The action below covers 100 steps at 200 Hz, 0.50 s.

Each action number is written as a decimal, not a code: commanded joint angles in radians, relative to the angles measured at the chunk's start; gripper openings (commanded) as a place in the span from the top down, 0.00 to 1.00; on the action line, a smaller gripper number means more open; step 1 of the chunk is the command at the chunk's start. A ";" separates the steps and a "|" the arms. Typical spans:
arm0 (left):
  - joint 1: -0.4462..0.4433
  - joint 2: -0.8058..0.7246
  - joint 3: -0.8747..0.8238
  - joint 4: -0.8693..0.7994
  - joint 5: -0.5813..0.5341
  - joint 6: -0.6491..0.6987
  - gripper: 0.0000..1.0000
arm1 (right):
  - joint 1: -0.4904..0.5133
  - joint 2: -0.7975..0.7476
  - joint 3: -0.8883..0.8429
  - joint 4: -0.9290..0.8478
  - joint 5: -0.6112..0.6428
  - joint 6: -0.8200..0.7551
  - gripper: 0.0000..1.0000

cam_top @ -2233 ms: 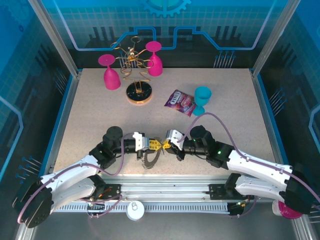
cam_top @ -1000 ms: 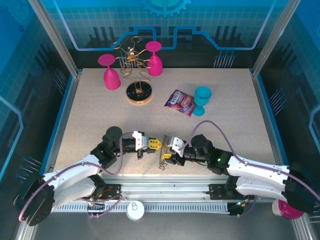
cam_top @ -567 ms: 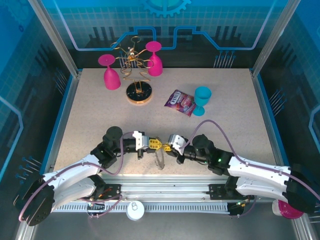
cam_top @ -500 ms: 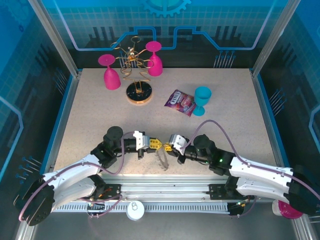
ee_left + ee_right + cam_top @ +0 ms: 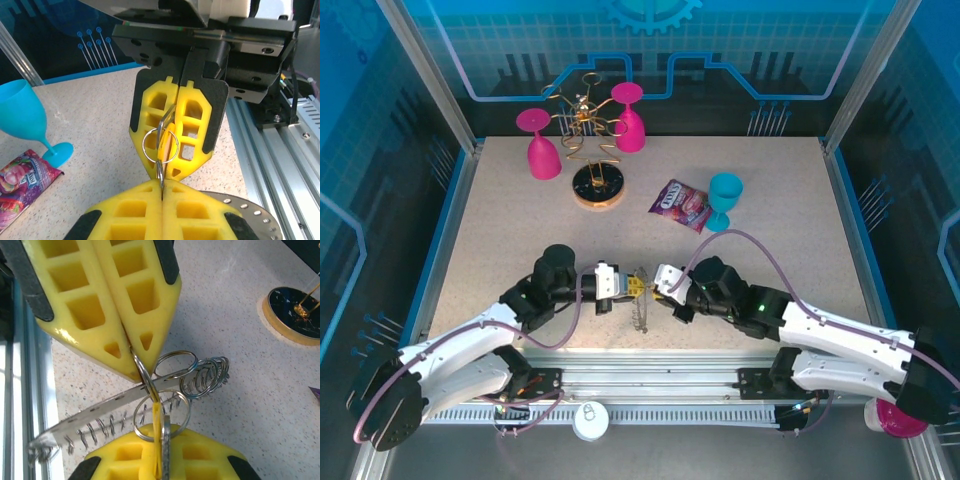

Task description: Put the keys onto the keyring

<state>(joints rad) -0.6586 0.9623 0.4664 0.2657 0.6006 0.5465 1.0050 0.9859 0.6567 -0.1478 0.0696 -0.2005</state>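
Prob. mid-threading: left pincer (image 5: 161, 186) clamped on a loop of the ring (image 5: 95, 417), right pincer (image 5: 160, 437) clamped on key (image 5: 157, 430) right at it; can't tell if hooked on, release left to do.

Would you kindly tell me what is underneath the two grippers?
The keyring hangs edge-on beneath the left gripper and right gripper, wire loops along its rim. The yellow fingers cover most of the key, leaving a thin sliver visible.
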 commanded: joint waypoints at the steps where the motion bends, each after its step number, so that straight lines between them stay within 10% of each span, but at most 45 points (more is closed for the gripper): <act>1: 0.003 0.013 0.020 -0.138 -0.058 0.062 1.00 | 0.007 0.013 0.078 -0.091 0.081 -0.055 1.00; 100: 0.018 -0.219 0.060 -0.131 -0.250 -0.263 0.43 | 0.008 0.195 0.202 -0.100 0.087 -0.148 1.00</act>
<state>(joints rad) -0.6525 0.8536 0.4877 0.1162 0.4534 0.4629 1.0096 1.1233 0.7975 -0.2806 0.1623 -0.3084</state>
